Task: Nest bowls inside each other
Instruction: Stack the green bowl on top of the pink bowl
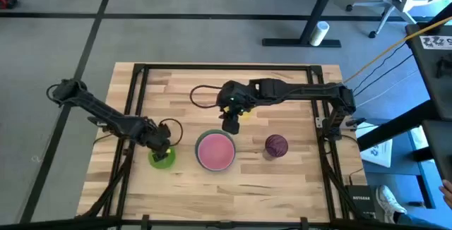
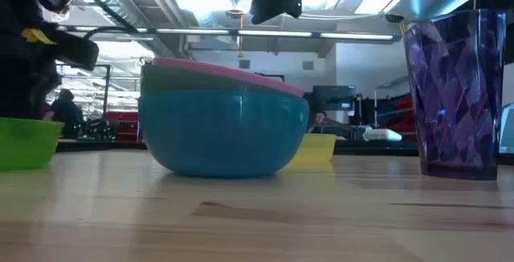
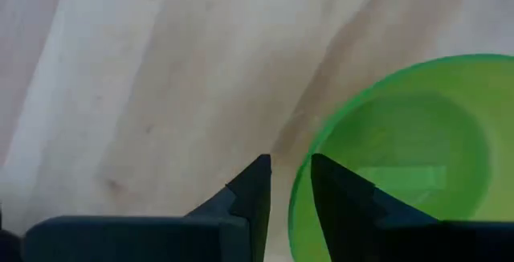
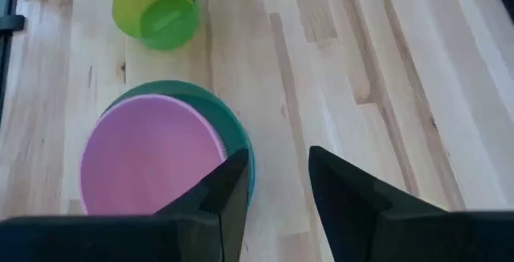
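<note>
A pink bowl (image 1: pixel 215 151) sits nested in a teal-green bowl (image 4: pixel 233 129), and that sits in a blue bowl (image 2: pixel 225 137) at the table's middle. A lime-green bowl (image 1: pixel 163 159) stands on the table to their left. My left gripper (image 3: pixel 291 190) is over it from above, open, its fingers on either side of the rim. My right gripper (image 1: pixel 232 124) hangs open above the table just beyond the stack and holds nothing. A yellow bowl (image 2: pixel 317 148) stands behind the stack, partly hidden under the right arm. A dark purple faceted cup (image 1: pixel 276 145) stands to the right. My left gripper comes from above, pointing down, with one finger (image 3: pixel 341 202) inside the lime-green bowl and the other (image 3: pixel 253 194) outside its rim (image 3: pixel 294 206). Bare wood shows between the outer finger and the rim. I cannot tell whether either finger touches. The bowl rests on the table.
A black metal frame (image 1: pixel 141 68) runs along the table's edges. Cables (image 1: pixel 201 92) loop over the far part of the tabletop. Bare wood lies in front of the bowls toward the near edge.
</note>
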Controlling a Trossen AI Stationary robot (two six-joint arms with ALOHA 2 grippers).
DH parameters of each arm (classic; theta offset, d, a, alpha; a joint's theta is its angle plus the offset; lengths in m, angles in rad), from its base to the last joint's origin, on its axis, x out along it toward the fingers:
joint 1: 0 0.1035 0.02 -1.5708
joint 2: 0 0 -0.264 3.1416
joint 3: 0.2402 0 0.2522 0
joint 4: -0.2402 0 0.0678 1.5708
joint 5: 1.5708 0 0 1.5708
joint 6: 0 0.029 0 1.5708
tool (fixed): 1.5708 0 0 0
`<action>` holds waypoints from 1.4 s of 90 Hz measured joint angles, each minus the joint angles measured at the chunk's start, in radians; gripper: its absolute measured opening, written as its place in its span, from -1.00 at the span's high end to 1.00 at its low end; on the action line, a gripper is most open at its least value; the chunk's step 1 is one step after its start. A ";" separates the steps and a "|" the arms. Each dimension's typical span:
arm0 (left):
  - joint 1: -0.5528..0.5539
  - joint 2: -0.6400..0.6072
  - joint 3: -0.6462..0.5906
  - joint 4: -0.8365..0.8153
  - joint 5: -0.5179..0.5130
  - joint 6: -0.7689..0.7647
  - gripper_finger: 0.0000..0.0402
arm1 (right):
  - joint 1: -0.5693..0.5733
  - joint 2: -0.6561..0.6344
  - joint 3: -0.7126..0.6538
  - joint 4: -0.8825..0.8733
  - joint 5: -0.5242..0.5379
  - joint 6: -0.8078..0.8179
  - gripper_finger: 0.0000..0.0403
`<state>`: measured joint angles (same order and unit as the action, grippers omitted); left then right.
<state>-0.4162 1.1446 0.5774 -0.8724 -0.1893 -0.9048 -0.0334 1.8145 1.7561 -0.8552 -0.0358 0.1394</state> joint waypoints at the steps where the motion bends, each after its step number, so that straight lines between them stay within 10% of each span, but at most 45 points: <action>1: 0.002 0.000 0.000 0.004 0.003 0.002 0.63 | 0.000 0.000 0.000 0.000 0.000 0.000 0.42; 75: 0.039 0.000 0.009 0.076 0.043 0.032 1.00 | 0.000 -0.005 0.000 0.020 -0.017 -0.006 0.42; 126: 0.038 -0.036 0.260 -0.014 -0.112 0.207 1.00 | 0.000 -0.097 -0.125 0.000 0.090 0.016 0.42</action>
<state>-0.3779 1.1088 0.8370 -0.8868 -0.3018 -0.6974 -0.0334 1.7174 1.6312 -0.8549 0.0544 0.1555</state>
